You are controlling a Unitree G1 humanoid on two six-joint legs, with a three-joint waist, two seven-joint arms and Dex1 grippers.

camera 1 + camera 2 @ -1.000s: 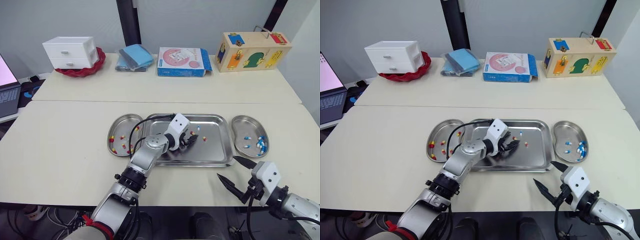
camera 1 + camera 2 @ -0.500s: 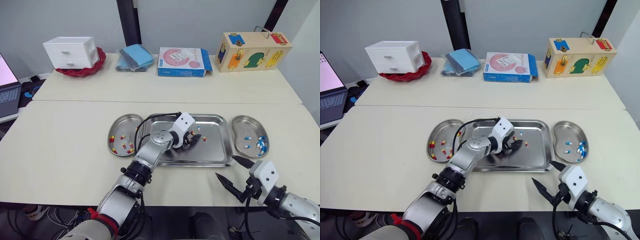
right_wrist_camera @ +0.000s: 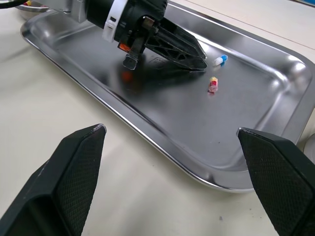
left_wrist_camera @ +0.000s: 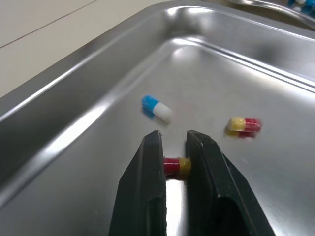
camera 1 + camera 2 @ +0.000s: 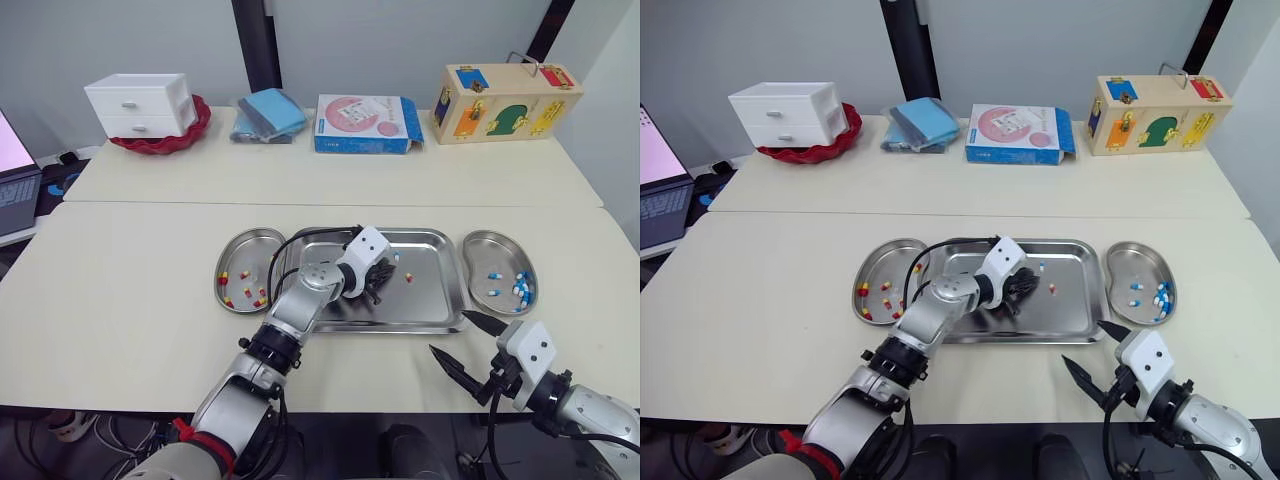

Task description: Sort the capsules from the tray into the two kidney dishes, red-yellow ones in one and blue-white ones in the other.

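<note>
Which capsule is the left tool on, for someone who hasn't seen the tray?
Find the steel tray between the left kidney dish and the right kidney dish. Near its middle, the left tool pinches one red-yellow capsule. Unlike the loose red-yellow capsule and the blue-white capsule nearby, it sits between the fingers.

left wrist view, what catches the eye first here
The left end effector pinches a red-yellow capsule down on the steel tray. Just past it lie a blue-white capsule and a second red-yellow capsule, loose and apart. The right end effector hangs open off the tray's near corner.
</note>
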